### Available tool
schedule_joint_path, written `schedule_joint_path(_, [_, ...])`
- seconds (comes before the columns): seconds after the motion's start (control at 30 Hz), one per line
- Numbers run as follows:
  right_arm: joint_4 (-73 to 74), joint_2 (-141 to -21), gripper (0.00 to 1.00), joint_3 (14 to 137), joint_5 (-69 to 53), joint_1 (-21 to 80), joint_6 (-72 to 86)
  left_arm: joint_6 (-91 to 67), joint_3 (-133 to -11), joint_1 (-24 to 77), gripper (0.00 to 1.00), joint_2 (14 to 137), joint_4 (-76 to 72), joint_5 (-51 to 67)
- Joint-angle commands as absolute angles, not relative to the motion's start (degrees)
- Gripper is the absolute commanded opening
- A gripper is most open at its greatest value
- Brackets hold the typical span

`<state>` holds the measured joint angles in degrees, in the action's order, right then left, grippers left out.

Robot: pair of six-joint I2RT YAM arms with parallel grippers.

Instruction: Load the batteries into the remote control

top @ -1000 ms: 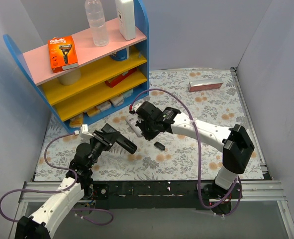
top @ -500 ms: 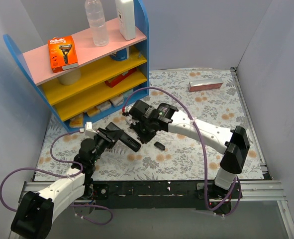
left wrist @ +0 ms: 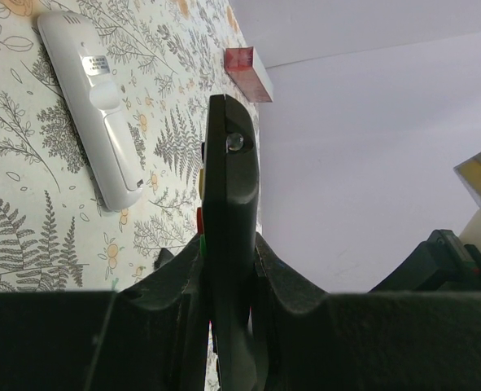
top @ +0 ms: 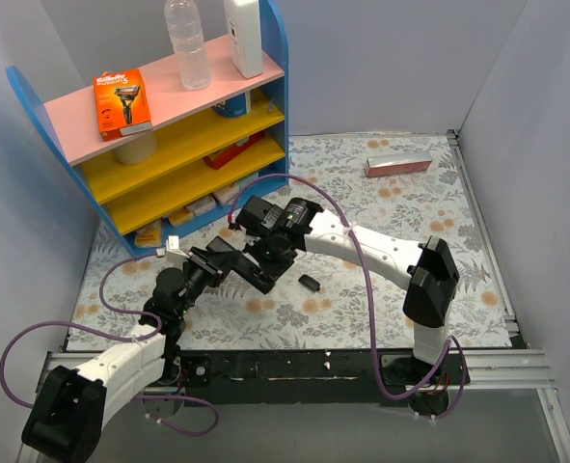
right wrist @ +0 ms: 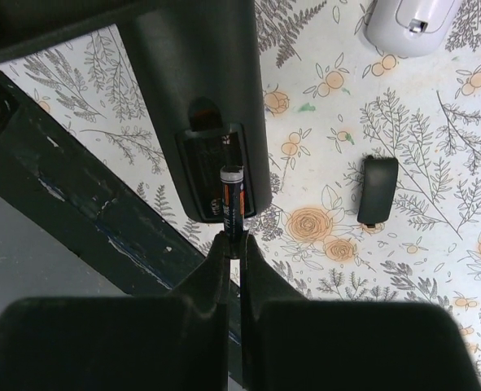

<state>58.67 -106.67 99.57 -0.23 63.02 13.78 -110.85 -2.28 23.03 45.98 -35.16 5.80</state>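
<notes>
Black plastic is filling the close views. The left gripper (left wrist: 230, 265) is clamping a black remote control (right wrist: 198, 90) across its thickness. It is holding the remote up off the floral tablecloth (top: 362, 289) with the open battery compartment (right wrist: 212, 167) turned toward the other arm, so the bay is being presented for loading.

The right gripper (right wrist: 233, 244) is pinching a red-and-black battery (right wrist: 232, 195) by its near end between closed fingertips. That is leaving most of the cell free to slide in. The cell is lying along the right-hand slot of the bay and seems to be touching it (whether another cell is already sitting in the left slot, I cannot tell).

The detached battery door (right wrist: 377, 190) is lying on the cloth, well apart from the bay. A white remote (left wrist: 102, 106) is resting flat on the cloth, apart from both arms.
</notes>
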Motion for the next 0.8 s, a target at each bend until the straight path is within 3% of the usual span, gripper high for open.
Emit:
schedule_joint_path(0.0, [60.64, -108.01, 0.01, 103.97, -1.67, 63.19, 14.15, -111.97, -2.64, 22.85, 0.0, 45.35, -36.39, 6.94])
schedule_joint_path(0.47, [63.46, -110.65, 0.02, 105.91, -1.85, 63.28, 14.41, -113.29, -2.9, 22.85, 0.0, 44.12, -35.42, 6.42])
schedule_joint_path(0.77, [61.0, -110.48, 0.13, 105.91, -1.76, 63.19, 15.12, -113.29, -4.13, 22.85, 0.0, 43.95, -34.45, 8.0])
